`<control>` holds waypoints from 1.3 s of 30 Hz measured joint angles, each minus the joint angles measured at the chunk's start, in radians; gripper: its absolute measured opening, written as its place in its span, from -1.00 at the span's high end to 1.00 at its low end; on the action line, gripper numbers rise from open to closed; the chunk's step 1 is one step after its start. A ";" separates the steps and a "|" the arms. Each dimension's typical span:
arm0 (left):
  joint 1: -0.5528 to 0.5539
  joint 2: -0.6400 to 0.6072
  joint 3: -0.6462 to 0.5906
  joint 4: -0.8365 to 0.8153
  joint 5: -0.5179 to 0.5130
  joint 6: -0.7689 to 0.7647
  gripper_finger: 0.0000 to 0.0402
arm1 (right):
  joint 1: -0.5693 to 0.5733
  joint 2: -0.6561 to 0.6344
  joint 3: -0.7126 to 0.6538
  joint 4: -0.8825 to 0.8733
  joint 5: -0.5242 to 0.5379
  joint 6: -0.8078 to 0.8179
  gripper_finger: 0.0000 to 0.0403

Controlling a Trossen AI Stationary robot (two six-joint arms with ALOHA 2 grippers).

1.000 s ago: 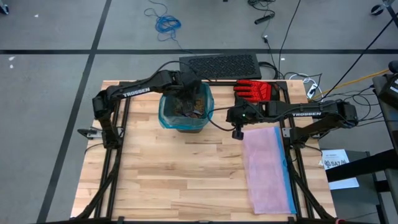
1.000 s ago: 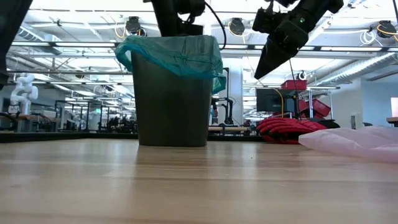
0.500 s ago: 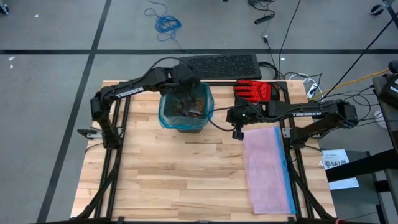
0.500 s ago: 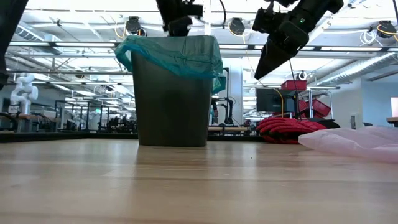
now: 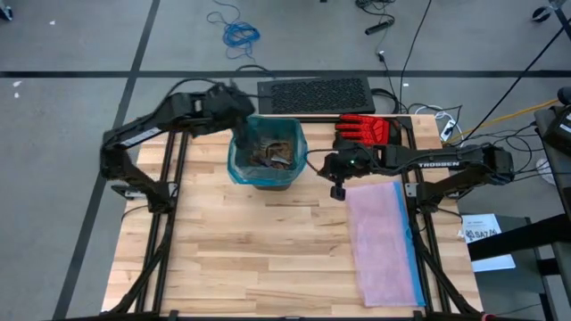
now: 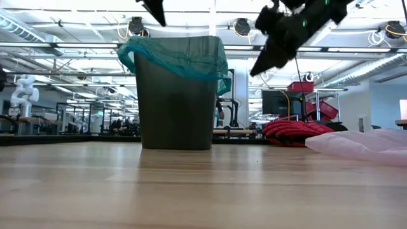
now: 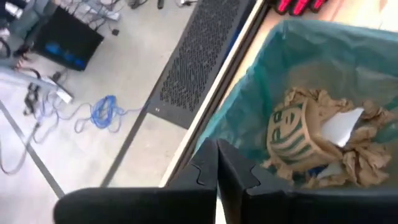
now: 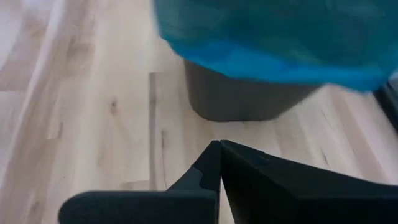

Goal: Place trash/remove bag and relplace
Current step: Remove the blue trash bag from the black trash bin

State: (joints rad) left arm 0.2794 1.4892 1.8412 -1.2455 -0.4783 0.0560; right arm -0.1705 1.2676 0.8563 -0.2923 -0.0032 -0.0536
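A dark grey bin (image 6: 175,105) lined with the teal bag (image 5: 239,168) stands at the table's far middle. Inside it lies the trash: brown paper wads (image 7: 311,134) and a white piece (image 7: 343,124). My left gripper (image 5: 239,109) is shut and empty, above the bin's far left corner; its tips show at the top of the low view (image 6: 156,7). My right gripper (image 5: 338,185) is shut and empty, in the air to the right of the bin, and it also shows in the low view (image 6: 264,62).
A pale pink bag (image 5: 385,241) with a blue edge lies flat at the table's right. A red-and-black glove (image 5: 366,129) lies at the far right. A black mat (image 5: 314,94) lies on the floor beyond the far edge.
My left gripper has risen from over the bin's opening and drawn back toward the table's far left, above the bin's rim. My right gripper has shifted a little toward the bin. The bin and bag have stayed still.
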 joint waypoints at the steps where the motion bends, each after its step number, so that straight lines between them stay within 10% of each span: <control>1: 0.000 -0.031 -0.031 0.012 0.000 -0.020 0.99 | -0.014 -0.001 -0.032 0.044 -0.004 0.018 1.00; 20: 0.002 -0.611 -0.943 0.862 0.059 -0.154 1.00 | -0.094 -0.195 -0.409 0.723 -0.206 0.214 1.00; 39: 0.002 -0.654 -1.140 1.003 0.070 -0.182 1.00 | 0.019 -0.174 -0.438 0.759 0.055 -0.152 0.99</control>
State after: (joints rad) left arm 0.2817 0.8352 0.7017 -0.2428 -0.4084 -0.1257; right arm -0.1513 1.0939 0.4179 0.4671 0.0523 -0.2053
